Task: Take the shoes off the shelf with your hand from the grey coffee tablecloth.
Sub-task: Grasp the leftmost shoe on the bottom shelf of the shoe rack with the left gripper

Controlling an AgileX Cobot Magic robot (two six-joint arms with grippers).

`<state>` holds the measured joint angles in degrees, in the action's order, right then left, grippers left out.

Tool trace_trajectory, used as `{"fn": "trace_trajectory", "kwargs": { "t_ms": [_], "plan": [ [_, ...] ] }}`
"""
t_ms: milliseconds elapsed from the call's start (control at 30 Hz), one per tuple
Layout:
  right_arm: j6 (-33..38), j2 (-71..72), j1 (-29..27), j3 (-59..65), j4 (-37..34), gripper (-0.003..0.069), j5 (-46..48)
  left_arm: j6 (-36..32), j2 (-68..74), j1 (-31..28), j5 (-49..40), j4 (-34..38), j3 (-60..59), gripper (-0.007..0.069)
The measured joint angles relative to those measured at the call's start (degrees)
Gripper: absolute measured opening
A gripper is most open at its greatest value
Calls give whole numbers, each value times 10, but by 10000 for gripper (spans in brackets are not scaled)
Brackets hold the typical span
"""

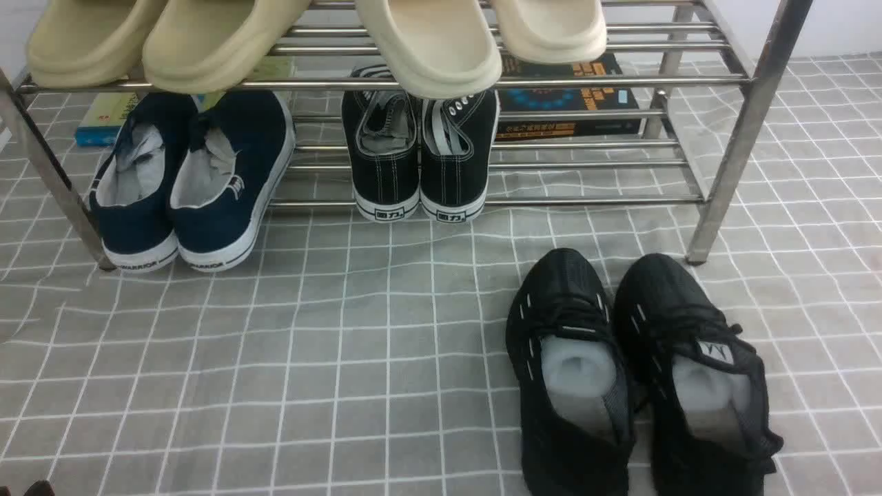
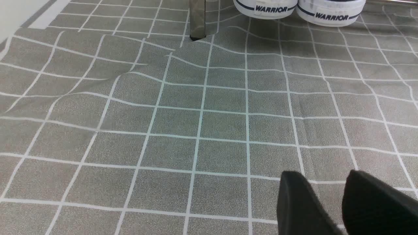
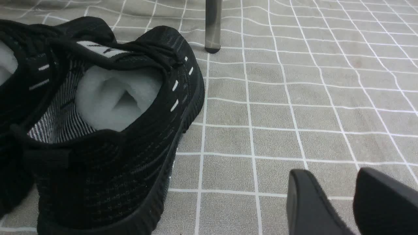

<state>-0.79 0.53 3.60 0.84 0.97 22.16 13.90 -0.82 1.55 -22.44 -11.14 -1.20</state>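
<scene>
The navy slip-on shoes (image 1: 227, 207) with white soles stand heel-out at the left of the shelf's (image 1: 730, 138) lower tier. Their white "WARRIOR" soles (image 2: 266, 8) show at the edge of the left wrist view, beside a shelf leg (image 2: 197, 19). The left gripper (image 2: 325, 176) is low over the grey grid tablecloth (image 2: 196, 114), well short of the shoes, jaws apart and empty. The right gripper (image 3: 331, 174) is low over the cloth (image 3: 294, 98), jaws apart and empty. Only the left gripper's tip shows in the front view, at the bottom left corner.
Black mesh running shoes (image 1: 572, 372) stand on the cloth (image 1: 344, 344) at front right, close beside the right gripper in its wrist view (image 3: 107, 130). Black lace-up sneakers (image 1: 420, 151) sit mid-shelf. Beige slippers (image 1: 427, 41) fill the top tier. Books (image 1: 568, 96) lie behind.
</scene>
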Motion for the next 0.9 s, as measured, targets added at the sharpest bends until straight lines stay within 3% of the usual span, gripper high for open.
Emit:
{"fn": "trace_trajectory", "kwargs": {
  "t_ms": [733,900],
  "plan": [
    [0,0,0,0,0,238,0,0,0,0,0,0,0,239],
    [0,0,0,0,0,239,0,7,0,0,0,-28,-1,239]
  ]
}}
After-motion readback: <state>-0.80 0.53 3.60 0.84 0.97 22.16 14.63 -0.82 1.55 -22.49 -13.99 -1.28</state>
